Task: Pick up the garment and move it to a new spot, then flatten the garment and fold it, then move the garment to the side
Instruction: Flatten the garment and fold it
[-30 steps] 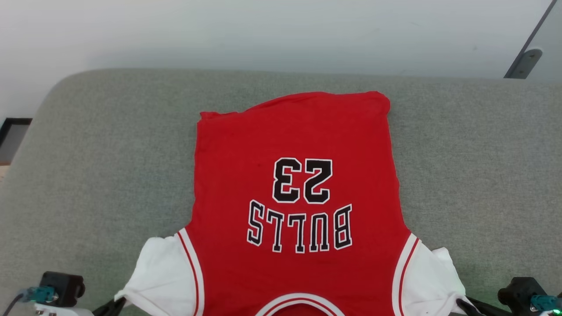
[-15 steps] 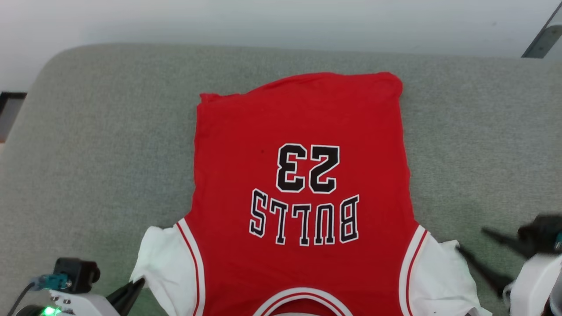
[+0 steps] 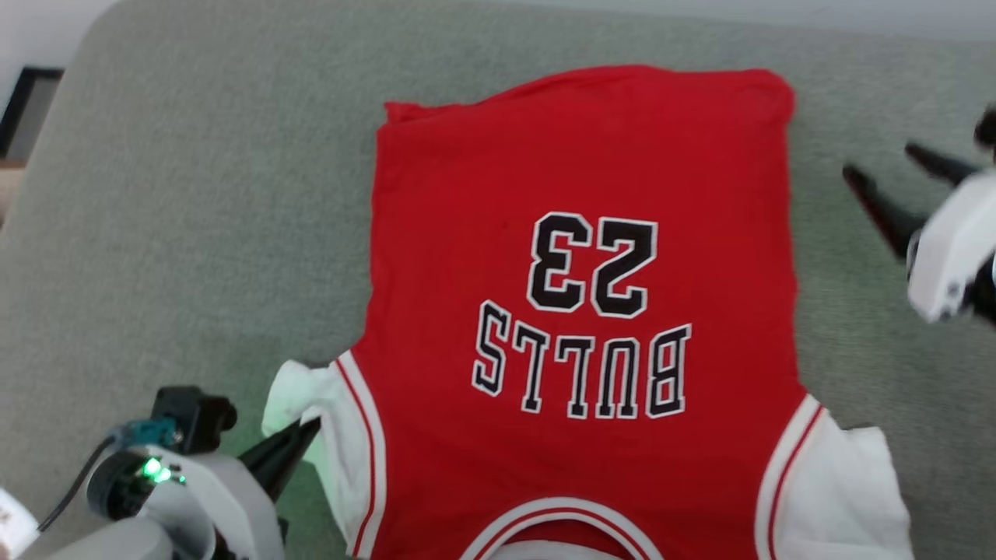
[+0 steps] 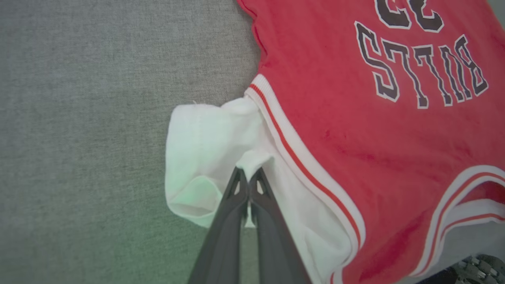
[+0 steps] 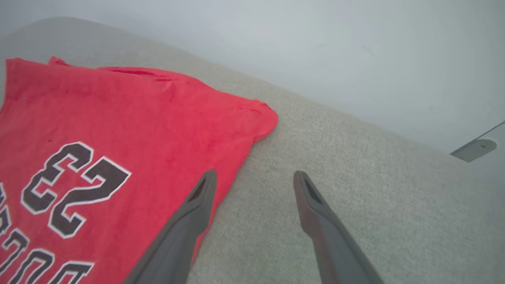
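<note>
So the garment (image 3: pixel 583 155) lies spread flat mid-frame, print side up, on the grey fabric cushion (image 3: pixel 194 194). At lower left, the left gripper (image 3: pixel 307 429) has its jaws pinching the white sleeve (image 3: pixel 289 387). At upper right, the right gripper (image 3: pixel 879 159) is just beside the red edge, jaws spread wide, holding nothing.

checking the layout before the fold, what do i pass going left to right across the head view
left gripper, shut on the white sleeve → garment, red body lying flat, lettering upside down → right gripper, open, off the garment's right edge
</note>
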Available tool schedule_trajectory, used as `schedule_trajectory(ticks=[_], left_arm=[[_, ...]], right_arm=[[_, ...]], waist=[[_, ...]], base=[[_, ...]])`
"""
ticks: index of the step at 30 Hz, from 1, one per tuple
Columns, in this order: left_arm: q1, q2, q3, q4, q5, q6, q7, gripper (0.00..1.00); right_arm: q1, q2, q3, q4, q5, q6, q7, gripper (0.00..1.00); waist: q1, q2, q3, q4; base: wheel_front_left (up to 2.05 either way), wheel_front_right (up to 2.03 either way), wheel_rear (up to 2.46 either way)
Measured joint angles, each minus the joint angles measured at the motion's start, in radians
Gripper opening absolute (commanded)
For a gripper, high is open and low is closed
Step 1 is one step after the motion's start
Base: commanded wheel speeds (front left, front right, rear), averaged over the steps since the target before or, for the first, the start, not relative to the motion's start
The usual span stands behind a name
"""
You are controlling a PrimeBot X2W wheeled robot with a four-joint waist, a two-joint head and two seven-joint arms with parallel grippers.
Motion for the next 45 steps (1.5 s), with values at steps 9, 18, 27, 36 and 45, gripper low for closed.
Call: schedule_trajectory(ticks=[9, 18, 27, 36, 45], left_arm=[[-0.091, -0.086, -0.003, 0.044, 0.049, -0.056, 0.012, 0.0], [-0.15, -0.183, -0.012, 0.115, 0.07, -0.117, 0.009, 0.0], [-0.171, -0.234, -0.014, 0.18, 0.073, -0.162, -0.011, 0.0], [-0.163, -0.223, -0.012, 0.215, 0.064, -0.171, -0.021, 0.0], [-0.124, -0.159, -0.011, 0.198, 0.048, -0.143, -0.012, 0.0]], right_arm=[[-0.345, 0.075, 0.008, 0.409, -0.057, 0.0, 0.086, 1.0], [-0.551, 0.12, -0.087, 0.761, -0.164, 0.0, 0.167, 1.0], [-0.669, 0.131, -0.135, 0.938, -0.267, 0.0, 0.237, 0.0], [-0.674, 0.162, -0.097, 0.959, -0.272, 0.0, 0.253, 0.0], [-0.532, 0.143, 0.063, 0.789, -0.14, 0.0, 0.314, 0.0]], waist=[[0.0, 0.0, 0.078, 0.092], [0.0, 0.0, 0.149, 0.188], [0.0, 0.0, 0.191, 0.254], [0.0, 0.0, 0.166, 0.227], [0.0, 0.0, 0.093, 0.165]], base=[[0.0, 0.0, 0.0], [0.0, 0.0, 0.0], [0.0, 0.0, 0.0], [0.0, 0.0, 0.0], [0.0, 0.0, 0.0]])
